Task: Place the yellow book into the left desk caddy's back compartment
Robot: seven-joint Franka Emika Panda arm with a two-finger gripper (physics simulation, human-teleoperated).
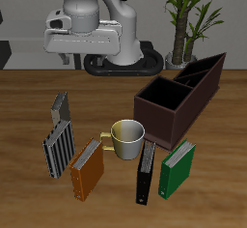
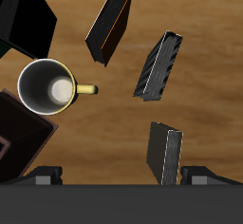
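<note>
You can see your gripper's fingertips wide apart in the wrist view, so it is open; it probably holds nothing. The yellow book (image 1: 60,107), greyish-tan with pale page edges, lies left of centre in the exterior view. Only that view shows the desk caddy (image 1: 183,95) whole, with its back compartment (image 1: 205,71) upper right. The wrist view crops it, but shows the mug (image 2: 46,87) from above.

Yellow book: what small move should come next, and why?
Probably lower the hand toward the yellow book, which the wrist view shows close by. It stands untouched on the table, apart from the caddy, and nothing is held.
</note>
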